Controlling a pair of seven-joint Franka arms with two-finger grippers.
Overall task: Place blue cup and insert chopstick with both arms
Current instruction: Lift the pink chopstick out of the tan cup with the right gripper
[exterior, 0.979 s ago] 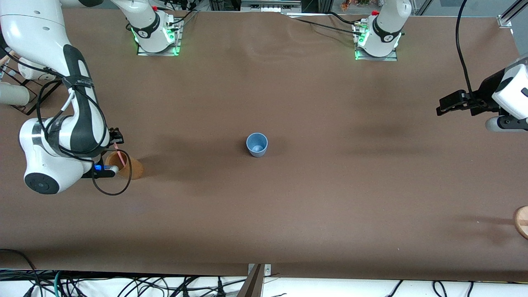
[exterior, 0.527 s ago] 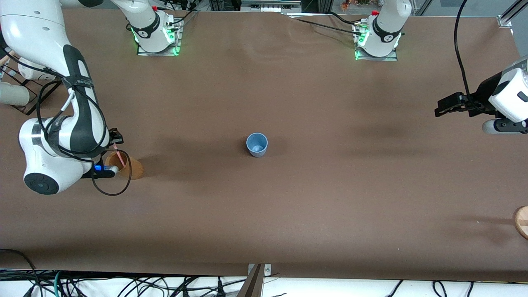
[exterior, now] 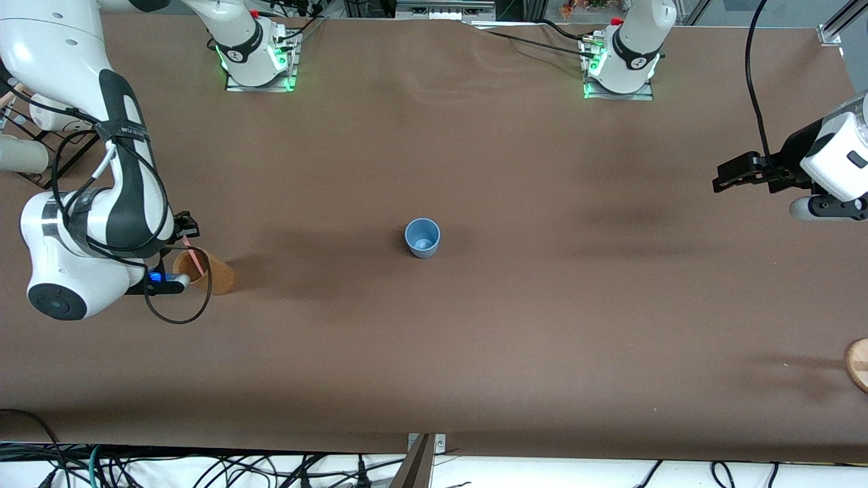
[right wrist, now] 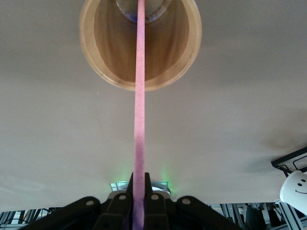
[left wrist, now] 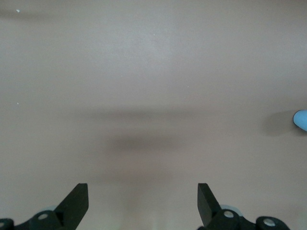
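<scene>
The blue cup (exterior: 422,237) stands upright and empty at the middle of the table; its edge also shows in the left wrist view (left wrist: 301,120). My right gripper (exterior: 186,234) is shut on the pink chopstick (exterior: 196,255), over the tan-orange cup (exterior: 203,271) at the right arm's end of the table. In the right wrist view my right gripper (right wrist: 140,184) holds the chopstick (right wrist: 139,105), whose lower end still reaches into the tan-orange cup (right wrist: 103,48). My left gripper (exterior: 724,179) is open and empty over bare table at the left arm's end; its jaws (left wrist: 142,201) stand wide apart.
A wooden disc (exterior: 858,364) lies at the table's edge at the left arm's end. A black wire rack (exterior: 41,163) with white cups stands past the right arm's end; a white smiley cup (right wrist: 295,187) shows there.
My right gripper has closed on the chopstick. My left gripper has hardly moved.
</scene>
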